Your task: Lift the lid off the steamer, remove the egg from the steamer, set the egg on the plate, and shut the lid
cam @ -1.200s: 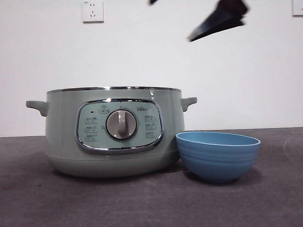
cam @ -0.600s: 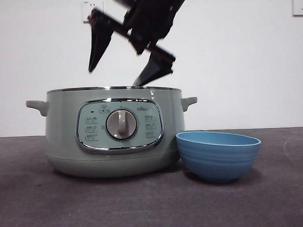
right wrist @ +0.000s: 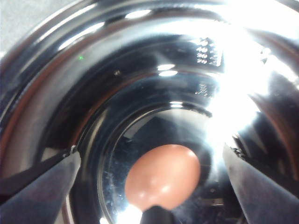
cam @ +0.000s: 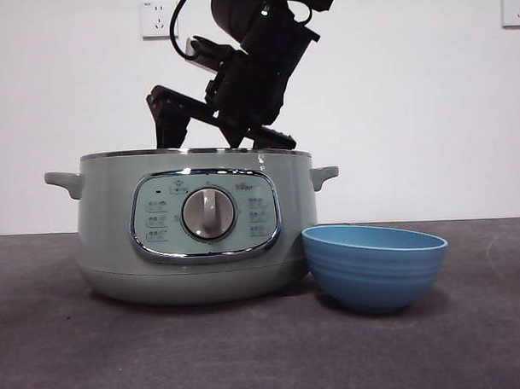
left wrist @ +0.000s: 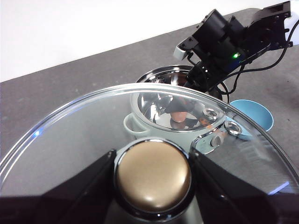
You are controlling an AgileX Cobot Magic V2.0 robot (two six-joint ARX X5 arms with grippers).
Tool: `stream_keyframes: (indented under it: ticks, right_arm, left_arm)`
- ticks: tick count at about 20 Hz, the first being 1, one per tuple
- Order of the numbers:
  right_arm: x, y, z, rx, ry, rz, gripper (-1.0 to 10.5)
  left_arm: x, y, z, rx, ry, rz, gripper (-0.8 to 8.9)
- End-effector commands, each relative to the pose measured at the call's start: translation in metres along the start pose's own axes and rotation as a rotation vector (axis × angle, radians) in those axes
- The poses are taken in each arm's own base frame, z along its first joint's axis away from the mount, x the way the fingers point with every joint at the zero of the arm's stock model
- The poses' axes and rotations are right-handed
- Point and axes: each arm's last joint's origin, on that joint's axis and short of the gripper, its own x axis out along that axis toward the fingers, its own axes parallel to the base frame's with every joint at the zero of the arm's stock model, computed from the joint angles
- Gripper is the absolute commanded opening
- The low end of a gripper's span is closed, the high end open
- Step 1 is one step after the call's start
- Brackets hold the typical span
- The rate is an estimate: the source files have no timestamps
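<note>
The steamer (cam: 193, 227) stands uncovered left of centre, with the blue plate (cam: 373, 266) touching its right side. My right gripper (cam: 219, 128) reaches down from above, open, its jaws at the pot's chrome rim. In the right wrist view the brown egg (right wrist: 163, 175) lies on the shiny pot floor, between and just beyond the wide-apart jaws of the right gripper (right wrist: 152, 153), untouched. My left gripper (left wrist: 152, 172) is shut on the knob of the glass lid (left wrist: 84, 135), holding it aloft off to the side. Through the lid I see the steamer (left wrist: 135, 122), the egg (left wrist: 178, 116) and the plate (left wrist: 254, 112).
A dark grey cloth (cam: 266, 356) covers the table in front of the pot and plate. A white wall with two sockets (cam: 158, 19) stands behind. The right arm (left wrist: 224, 39) hangs over the pot's opening.
The right arm has swung from the top right down and left over the steamer. Its open jaws have dropped to rim level. Steamer and plate have not moved.
</note>
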Motion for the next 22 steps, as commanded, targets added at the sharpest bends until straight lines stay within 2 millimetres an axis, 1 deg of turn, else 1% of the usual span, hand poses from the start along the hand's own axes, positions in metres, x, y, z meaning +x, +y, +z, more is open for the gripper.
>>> stream_keyframes:
  ticks: [1,4,11,15,16,17,18,22]
  right_arm:
    - [0.015,-0.002,-0.007,0.0,0.04,-0.007,5.3]
    - [0.021,-0.003,-0.011,-0.005,0.057,-0.008,5.3]
    - [0.025,-0.006,-0.018,-0.024,0.119,-0.042,5.3]
    - [0.026,-0.006,-0.018,-0.024,0.118,-0.06,5.3]
    - [0.026,-0.007,-0.019,-0.024,0.119,-0.063,5.2]
    - [0.028,-0.007,-0.019,-0.023,0.121,-0.064,4.5]
    - [0.03,-0.007,-0.02,-0.023,0.122,-0.064,4.1]
    - [0.039,-0.01,-0.025,-0.006,0.144,-0.068,3.9]
  left_arm:
    - [-0.008,0.001,0.004,0.002,-0.071,0.0,-0.08]
    - [-0.008,0.001,0.004,0.002,-0.07,0.0,-0.08]
    - [-0.007,0.001,0.003,0.009,-0.058,-0.001,-0.08]
    - [-0.007,0.001,0.003,0.01,-0.055,-0.001,-0.08]
    - [-0.007,0.001,0.003,0.01,-0.053,-0.001,-0.08]
    - [-0.007,0.001,0.002,0.011,-0.048,-0.001,-0.08]
    - [-0.007,0.001,0.002,0.011,-0.042,-0.001,-0.08]
    - [-0.007,0.001,0.001,0.011,-0.034,-0.001,-0.08]
